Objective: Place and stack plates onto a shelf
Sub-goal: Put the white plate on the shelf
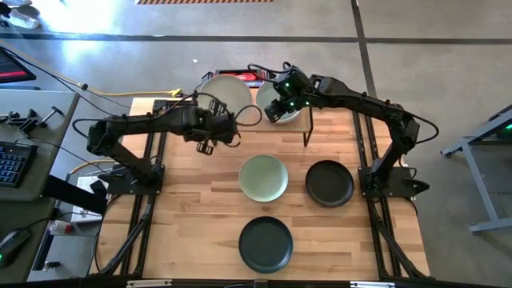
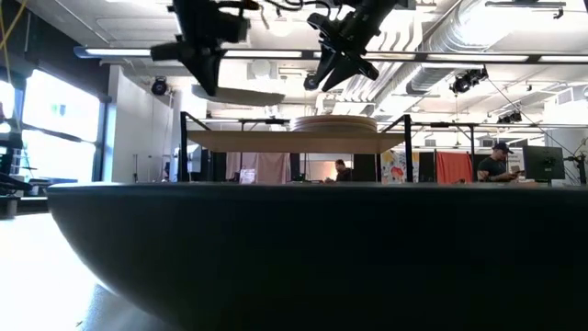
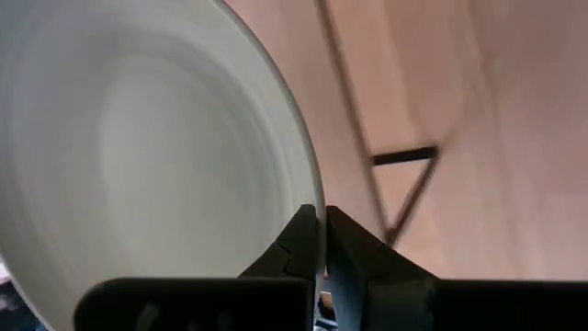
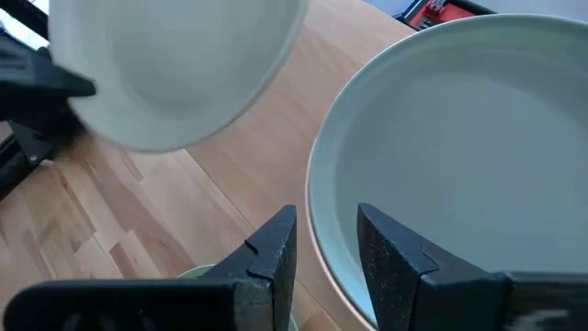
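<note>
My left gripper (image 1: 226, 120) is shut on a white plate (image 1: 222, 92) and carries it in the air above the left part of the shelf (image 2: 276, 141). In the low view this plate (image 2: 241, 95) hovers above the board. A stack of plates (image 2: 333, 123) sits on the shelf's right part, with a pale plate (image 4: 459, 156) on top. My right gripper (image 1: 280, 108) is open just above that stack. Its fingers stand on either side of the top plate's rim without touching it. A sage green plate (image 1: 263, 178) and two black plates (image 1: 329, 183) (image 1: 266, 243) lie on the table. My left gripper pinches the white plate's rim (image 3: 321, 219) between its two fingers, one on the upper face and one on the underside. The fingers come slanting down from the table's near-left side. The plate is lifted clear and is nearly level.
The shelf stands on thin black legs (image 1: 306, 132) at the table's far edge. The nearest black plate (image 2: 303, 257) fills the low view's foreground. There is bare tabletop to the left of the green plate (image 1: 192, 192). People sit in the room beyond the table (image 2: 342, 171).
</note>
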